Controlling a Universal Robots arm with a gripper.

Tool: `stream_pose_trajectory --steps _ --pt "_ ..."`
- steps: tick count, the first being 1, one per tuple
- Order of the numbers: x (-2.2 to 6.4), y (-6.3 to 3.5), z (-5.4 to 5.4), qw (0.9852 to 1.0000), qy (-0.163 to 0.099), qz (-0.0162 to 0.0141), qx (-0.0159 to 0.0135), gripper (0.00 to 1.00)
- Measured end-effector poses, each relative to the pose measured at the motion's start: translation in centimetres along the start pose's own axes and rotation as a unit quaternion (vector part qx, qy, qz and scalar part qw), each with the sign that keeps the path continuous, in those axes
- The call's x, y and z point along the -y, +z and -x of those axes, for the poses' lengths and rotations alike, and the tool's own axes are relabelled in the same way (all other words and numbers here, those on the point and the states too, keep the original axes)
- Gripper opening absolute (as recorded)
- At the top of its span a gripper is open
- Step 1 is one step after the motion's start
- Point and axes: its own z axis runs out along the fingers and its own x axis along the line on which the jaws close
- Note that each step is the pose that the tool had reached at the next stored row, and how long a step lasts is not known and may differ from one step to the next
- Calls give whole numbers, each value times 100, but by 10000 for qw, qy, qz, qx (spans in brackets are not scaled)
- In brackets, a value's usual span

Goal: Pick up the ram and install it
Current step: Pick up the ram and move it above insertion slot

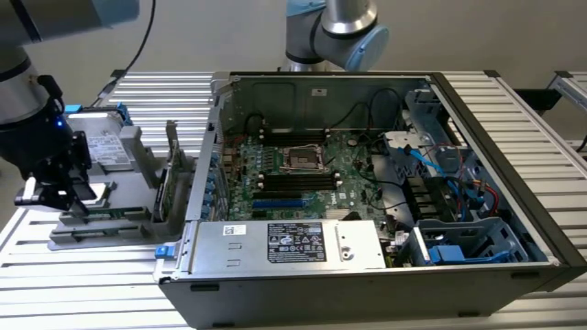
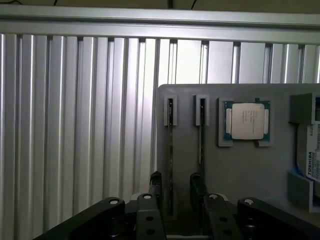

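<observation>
Although the gripper (image 2: 175, 192) straddled the ram (image 2: 170, 145) with fingers (image 2: 156, 186) spread, the stick stood on edge in the grey holder (image 2: 240, 170), outside the computer case (image 1: 367, 299), not yet gripped, lifted or installed.

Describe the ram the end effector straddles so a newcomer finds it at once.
Beside the open computer case stands a grey parts holder. In it two thin sticks stand on edge beside a square processor. The ram is the one farther from the processor, between the end effector's fingers; the other stick lies outside them.
</observation>
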Motion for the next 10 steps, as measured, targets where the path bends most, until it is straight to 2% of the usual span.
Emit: stream_pose_trajectory --steps 10 --pt "26 182 -27 10000 -31 -6 0 36"
